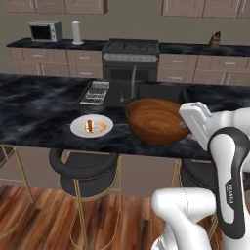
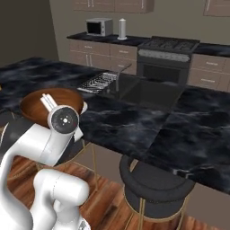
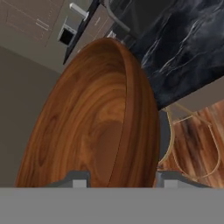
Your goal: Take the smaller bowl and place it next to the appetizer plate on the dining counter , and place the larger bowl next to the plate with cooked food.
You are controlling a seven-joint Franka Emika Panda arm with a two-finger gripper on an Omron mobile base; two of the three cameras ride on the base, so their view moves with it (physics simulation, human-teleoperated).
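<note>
My gripper (image 1: 187, 125) is shut on the rim of the larger bowl (image 1: 155, 121), a wide dark reddish-brown wooden bowl. It is tilted, low over the front edge of the dining counter (image 1: 39, 110). In the hand view the larger bowl (image 3: 96, 118) stands on edge with its rim between my gripper's (image 3: 122, 178) two tips. The plate with cooked food (image 1: 92, 126) lies flat on the counter just left of the bowl, a small gap apart. From the right base view the bowl (image 2: 40, 104) sits behind my wrist. The smaller bowl and the appetizer plate are out of view.
A sink (image 1: 146, 93) with a faucet and a dish rack (image 1: 95, 93) are set into the counter behind the bowl. Round black stools (image 1: 83, 166) (image 2: 152, 184) stand under the front edge. A stove (image 1: 130, 58) and microwave (image 1: 45, 31) line the back wall.
</note>
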